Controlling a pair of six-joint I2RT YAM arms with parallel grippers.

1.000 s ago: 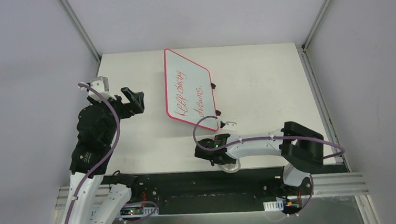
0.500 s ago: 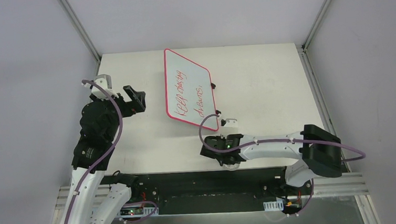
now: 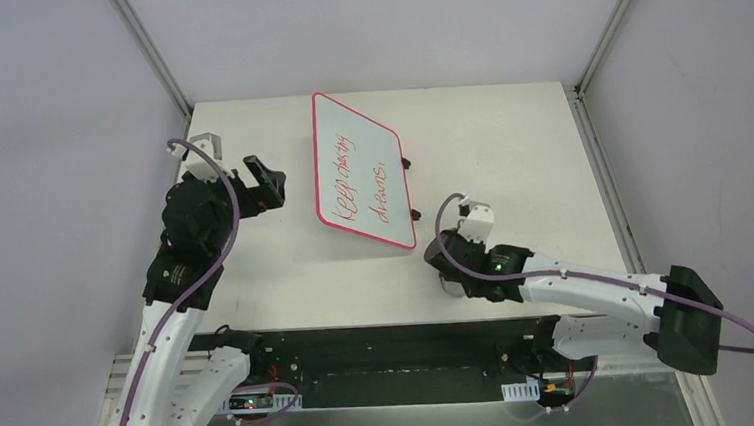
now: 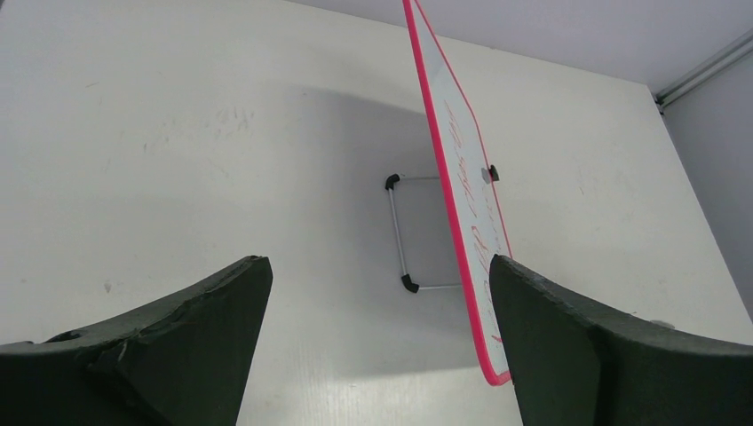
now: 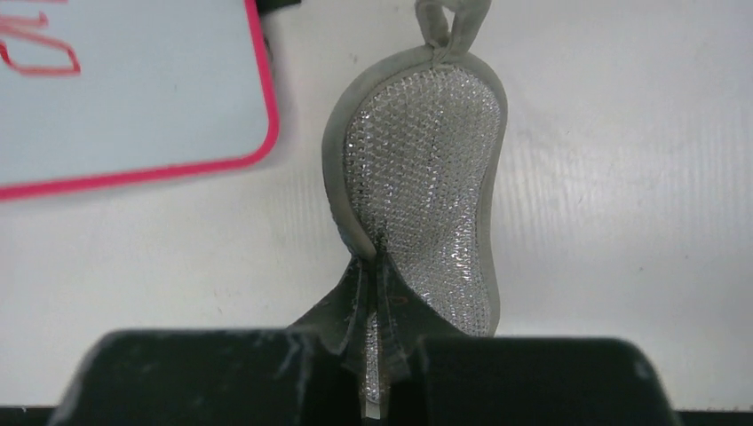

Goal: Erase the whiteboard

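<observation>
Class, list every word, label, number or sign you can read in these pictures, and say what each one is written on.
On the whiteboard, first line of red handwriting: seems to read "Keep chasing", but it is too small and slanted to be sure.
Second line, same board: seems to read "dreams", equally uncertain.
Right wrist view: only the ends of a few red strokes show, unreadable.
Silver mesh pad and table: no text visible.
</observation>
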